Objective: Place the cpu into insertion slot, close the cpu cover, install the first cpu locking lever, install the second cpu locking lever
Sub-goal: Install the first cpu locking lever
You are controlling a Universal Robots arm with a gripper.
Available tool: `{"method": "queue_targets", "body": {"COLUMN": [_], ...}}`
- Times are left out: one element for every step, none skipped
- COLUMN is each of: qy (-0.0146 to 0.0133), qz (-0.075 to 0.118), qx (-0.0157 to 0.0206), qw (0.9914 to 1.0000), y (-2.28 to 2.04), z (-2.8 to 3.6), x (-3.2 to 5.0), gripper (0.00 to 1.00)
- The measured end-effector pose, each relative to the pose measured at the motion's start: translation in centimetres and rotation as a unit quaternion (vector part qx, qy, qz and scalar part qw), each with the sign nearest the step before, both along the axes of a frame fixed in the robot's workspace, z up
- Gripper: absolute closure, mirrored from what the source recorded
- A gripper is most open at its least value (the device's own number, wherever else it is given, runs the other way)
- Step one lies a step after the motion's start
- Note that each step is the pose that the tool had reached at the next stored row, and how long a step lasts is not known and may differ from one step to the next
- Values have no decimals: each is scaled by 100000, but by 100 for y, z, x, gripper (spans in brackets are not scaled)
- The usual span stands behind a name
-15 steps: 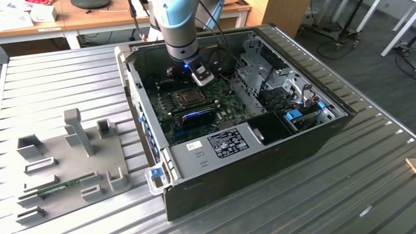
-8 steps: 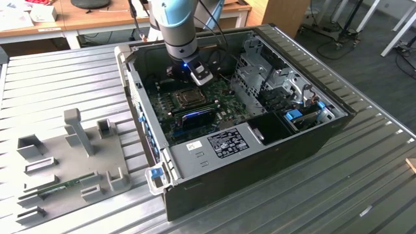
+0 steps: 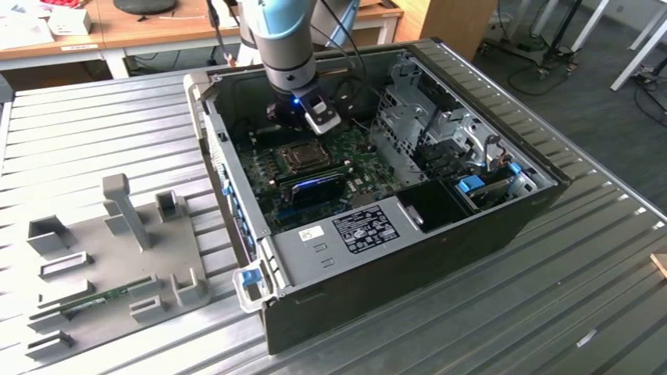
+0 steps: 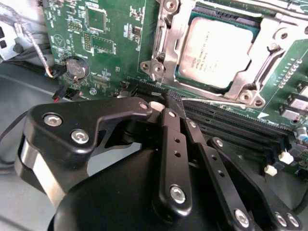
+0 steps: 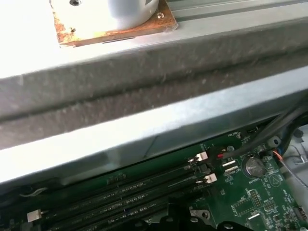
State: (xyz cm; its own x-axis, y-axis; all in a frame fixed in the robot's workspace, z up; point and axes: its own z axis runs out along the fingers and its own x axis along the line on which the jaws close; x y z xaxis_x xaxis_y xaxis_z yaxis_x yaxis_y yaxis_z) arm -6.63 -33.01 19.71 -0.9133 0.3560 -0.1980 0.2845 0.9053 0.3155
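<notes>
Black and jointed, the gripper [image 4: 168, 108] has its fingers drawn together with nothing between them in the second wrist view, its tips just above the long black memory slots [image 4: 240, 127] beside the socket.

In the exterior view, from that view's left: a grey fixture plate [image 3: 109, 266] with upright blocks lies on the ribbed metal table [image 3: 542, 312], close beside the open black computer case [image 3: 417, 234]. Inside the case, the green motherboard [image 3: 360, 152] carries the square insertion slot [image 3: 302, 156], with the robot arm [image 3: 283, 47] reaching down just behind it. Further toward the exterior view's right stand the silvery drive cages [image 3: 417, 117] and a blue-tabbed part [image 3: 474, 186].

In the second wrist view, a round silver coin battery [image 4: 77, 69] sits on the board, then the thin silvery cpu cover [image 4: 166, 45] lying flat around the flat square cpu [image 4: 216, 53], whose pale grey metal top shows through the cut-out. The cpu is seated in the socket. A thin metal lever rod [image 4: 216, 102] runs along the socket edge nearest the gripper.

In the first wrist view, the memory slots [image 5: 120, 197] run beneath the case's grey metal wall [image 5: 144, 139].
</notes>
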Motion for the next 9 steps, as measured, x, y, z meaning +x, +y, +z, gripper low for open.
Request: {"method": "queue_targets", "body": {"qy": [1, 0, 0, -3, -4, -6, -13, -9, 10], "qz": [-39, -79, -115, -148, -164, -172, -172, -173, -173], "qx": [-3, -5, -3, -2, -5, 0, 9, 3, -22], "qw": [100000, 100000, 100000, 100000, 100000, 100000, 100000, 100000, 100000], "y": [0, 0, 0, 0, 0, 0, 0, 0, -1], "z": [17, 34, 50, 62, 68, 70, 70, 73, 80], "x": [0, 0, 0, 0, 0, 0, 0, 0, 0], "gripper": [89, 89, 89, 89, 89, 89, 89, 89, 89]}}
